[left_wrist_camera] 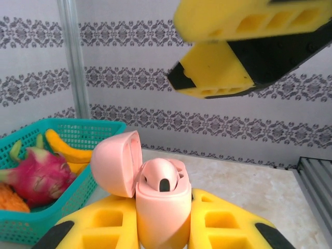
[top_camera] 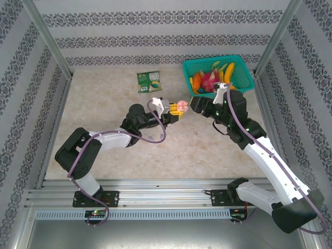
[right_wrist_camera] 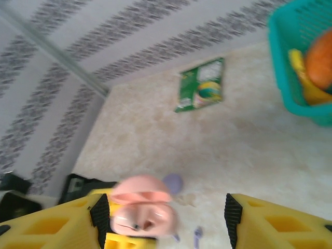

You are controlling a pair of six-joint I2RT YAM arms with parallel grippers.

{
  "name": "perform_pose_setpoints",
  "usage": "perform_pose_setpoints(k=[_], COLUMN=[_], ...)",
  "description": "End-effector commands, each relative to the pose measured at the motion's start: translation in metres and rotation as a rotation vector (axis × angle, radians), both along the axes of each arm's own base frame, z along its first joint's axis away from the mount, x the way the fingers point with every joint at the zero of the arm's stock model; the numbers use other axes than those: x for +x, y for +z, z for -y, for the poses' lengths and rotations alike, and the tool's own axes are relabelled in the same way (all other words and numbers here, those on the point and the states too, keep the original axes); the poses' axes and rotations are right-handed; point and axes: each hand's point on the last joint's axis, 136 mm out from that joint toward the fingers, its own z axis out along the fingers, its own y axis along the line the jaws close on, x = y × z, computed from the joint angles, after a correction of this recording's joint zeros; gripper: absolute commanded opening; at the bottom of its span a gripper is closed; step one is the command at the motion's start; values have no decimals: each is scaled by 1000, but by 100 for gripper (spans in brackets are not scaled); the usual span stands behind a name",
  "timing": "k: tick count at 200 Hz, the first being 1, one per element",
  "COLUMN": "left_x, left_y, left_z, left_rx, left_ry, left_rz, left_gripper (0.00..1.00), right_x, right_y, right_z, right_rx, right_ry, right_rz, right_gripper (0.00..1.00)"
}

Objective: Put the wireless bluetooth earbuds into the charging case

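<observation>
- Gripping the pink charging case (left_wrist_camera: 162, 207) upright, the left gripper (top_camera: 173, 112) is clamped on it above the table (top_camera: 207, 150), with the lid (left_wrist_camera: 116, 163) swung open.
- A pale pink earbud (left_wrist_camera: 161, 177) sits inside the case.
- The right gripper (right_wrist_camera: 166, 220) hovers just beside it, jaws apart and empty.
- Below, blurred, lies what may be a lavender earbud (right_wrist_camera: 197, 234).
- A teal basket (top_camera: 244, 78) and a green packet (top_camera: 149, 81) lie farther back.

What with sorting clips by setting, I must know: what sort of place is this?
Probably a staged robot test cell: wallpaper panels in an aluminium frame, and robot arms mounted on rails.
</observation>
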Motion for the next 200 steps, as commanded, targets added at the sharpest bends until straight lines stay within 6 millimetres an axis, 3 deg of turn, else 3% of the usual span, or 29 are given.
perform_pose_setpoints(k=[1, 44, 74, 103, 200], left_x=[7, 17, 12, 7, 5], left_y=[16, 13, 9, 7, -1], left_z=[-15, -42, -47, -51, -52], left_rx=[-22, -30, -20, -16, -23], left_ry=[107, 265, 272, 279, 270], left_rz=[77, 86, 74, 68, 39], left_gripper=[0, 0, 0, 0, 0], right_x=[-7, -31, -37, -26, 19], right_y=[-54, -180, -231, -251, -269], right_z=[31, 55, 60, 55, 33], right_rx=[-86, -267, -326, -343, -430], right_ry=[-137, -216, -231, -209, -87], right_rz=[-204, -547, -650, -643, -631], right_gripper=[63, 63, 62, 62, 58])
